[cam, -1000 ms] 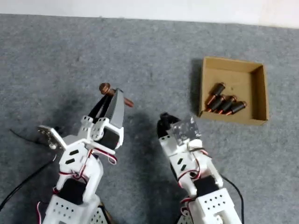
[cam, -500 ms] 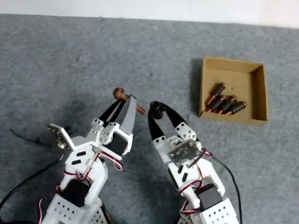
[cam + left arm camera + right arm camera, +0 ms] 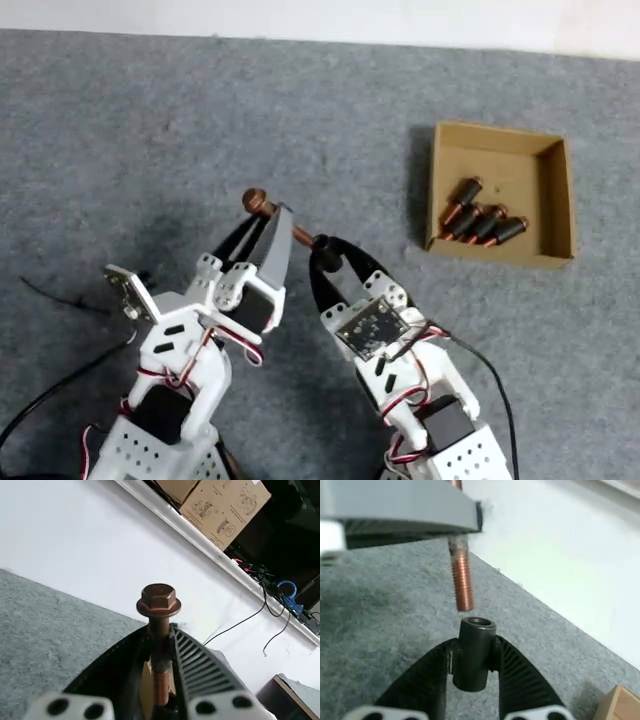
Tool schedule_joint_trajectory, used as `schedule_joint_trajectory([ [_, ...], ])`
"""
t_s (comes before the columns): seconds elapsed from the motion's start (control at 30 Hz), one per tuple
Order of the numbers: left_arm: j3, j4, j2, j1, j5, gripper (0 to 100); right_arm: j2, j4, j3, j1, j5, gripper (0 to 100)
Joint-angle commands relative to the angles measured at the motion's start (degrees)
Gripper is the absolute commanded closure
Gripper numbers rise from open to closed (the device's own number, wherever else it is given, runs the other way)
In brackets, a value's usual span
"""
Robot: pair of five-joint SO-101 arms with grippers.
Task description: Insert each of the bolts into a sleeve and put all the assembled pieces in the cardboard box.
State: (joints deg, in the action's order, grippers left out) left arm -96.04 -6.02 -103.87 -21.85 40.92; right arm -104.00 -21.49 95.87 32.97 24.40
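- Left gripper (image 3: 268, 222) clamps the bolt (image 3: 160, 605) over the middle of the table (image 3: 120, 120), threaded tip pointing at the sleeve (image 3: 474, 650).
- Right gripper (image 3: 335, 262) pinches the sleeve, just off that tip.
- Cardboard box (image 3: 555, 190) toward the table's right edge holds four assembled pieces (image 3: 480, 222).

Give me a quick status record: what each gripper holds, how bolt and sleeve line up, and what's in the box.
left gripper: shut on copper bolt, hex head sticking out past the fingers
right gripper: shut on black sleeve, open end facing the bolt
alignment: threaded tip close to the sleeve's mouth, not yet inside
cardboard box: four assembled pieces lying side by side
surface: grey carpet
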Motion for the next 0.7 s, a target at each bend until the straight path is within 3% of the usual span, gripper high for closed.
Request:
schedule_joint_trajectory([
  [0.0, -1.1, -0.2, -0.3, -2.0, 0.2, 100, -1.3, 0.0, 7.7, 0.4, 0.5, 99.2],
  [0.23, -1.1, -3.0, -0.2, -6.0, 0.1, 100, -1.3, -0.7, 7.9, 0.5, 0.6, 99.3],
  [0.67, -1.1, -3.6, -0.2, -5.7, 0.0, 100, -1.3, -0.8, 7.7, 0.7, 0.6, 99.3],
])
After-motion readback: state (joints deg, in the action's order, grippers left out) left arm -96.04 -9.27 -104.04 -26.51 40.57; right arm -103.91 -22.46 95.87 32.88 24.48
